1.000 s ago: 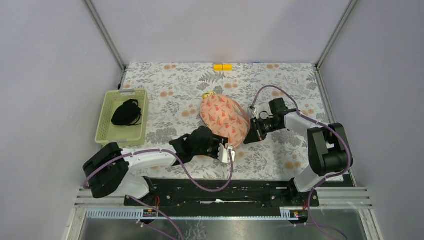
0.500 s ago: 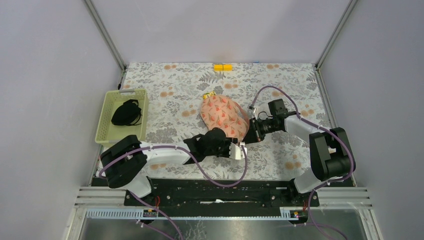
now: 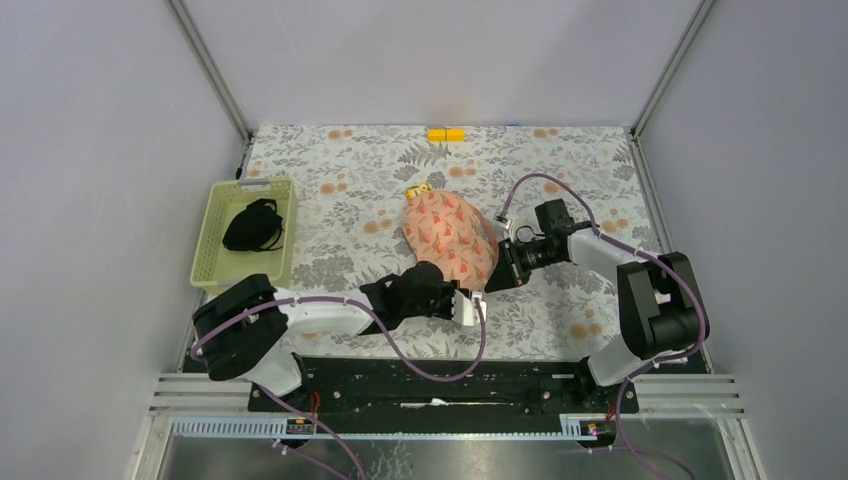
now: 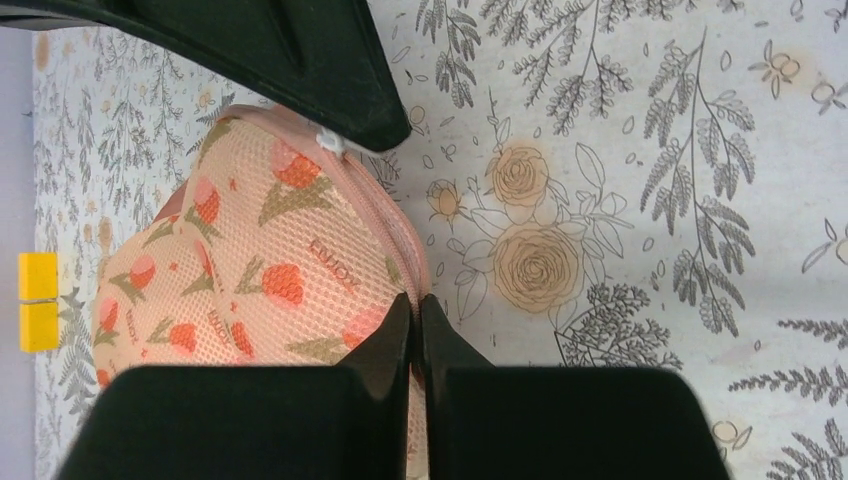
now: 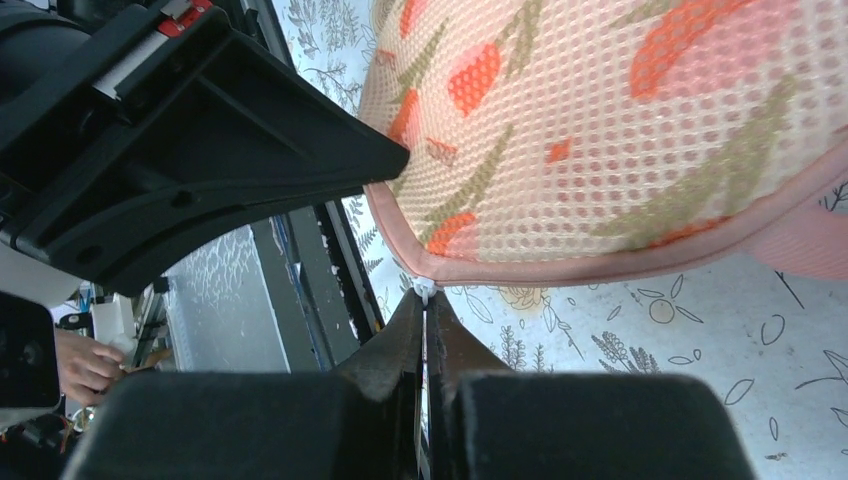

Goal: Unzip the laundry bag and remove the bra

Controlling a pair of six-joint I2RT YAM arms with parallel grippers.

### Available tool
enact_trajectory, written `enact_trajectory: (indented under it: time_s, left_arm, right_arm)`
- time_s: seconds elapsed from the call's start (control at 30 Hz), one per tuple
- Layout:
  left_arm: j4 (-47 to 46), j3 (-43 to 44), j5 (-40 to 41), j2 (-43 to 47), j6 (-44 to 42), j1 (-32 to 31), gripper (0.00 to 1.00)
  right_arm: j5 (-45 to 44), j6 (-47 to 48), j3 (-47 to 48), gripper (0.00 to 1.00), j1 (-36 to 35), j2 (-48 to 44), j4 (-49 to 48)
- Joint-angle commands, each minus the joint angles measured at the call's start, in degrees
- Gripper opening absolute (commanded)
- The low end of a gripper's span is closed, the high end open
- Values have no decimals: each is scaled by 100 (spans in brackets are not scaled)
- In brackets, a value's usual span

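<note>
Lying in the middle of the bench (image 3: 340,170), the laundry bag (image 3: 447,232) is pinched at its near end. The left tool (image 4: 416,305) is clamped on its piped rim, and the right tool (image 5: 424,308) is closed on the white zip pull (image 5: 424,290). Well apart, a green basket (image 3: 207,243) holding a black garment (image 3: 252,226) sits at the left edge, and a yellow block (image 3: 446,134) at the far edge.

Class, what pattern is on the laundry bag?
Red-orange motifs on salmon-pink mesh cover the laundry bag; left wrist view.
</note>
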State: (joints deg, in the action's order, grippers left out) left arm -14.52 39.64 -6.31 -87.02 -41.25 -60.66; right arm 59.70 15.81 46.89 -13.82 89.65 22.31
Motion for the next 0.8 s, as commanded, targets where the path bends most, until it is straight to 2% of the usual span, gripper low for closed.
enact_trajectory:
  time_s: [0.0, 0.4, 0.6, 0.63, 0.67, 0.77]
  left_arm:
    - [149, -295, -76, 329, -291, 73, 0]
    - [537, -676, -310, 760, -834, 428, 0]
    - [313, -602, -450, 901, -499, 847, 0]
    - [265, -601, -570, 999, -467, 856, 2]
    - [239, -595, -707, 1103, -474, 849, 10]
    - [233, -440, -903, 1266, -237, 748, 44]
  right_arm:
    - [199, 459, 352, 0, 204, 138, 444]
    - [27, 909, 556, 0, 610, 525, 734]
    - [160, 809, 507, 0, 582, 460, 712]
    - [190, 789, 490, 0, 566, 453, 718]
    - [228, 750, 470, 0, 543, 445, 702]
    - [314, 484, 353, 0, 432, 374, 485]
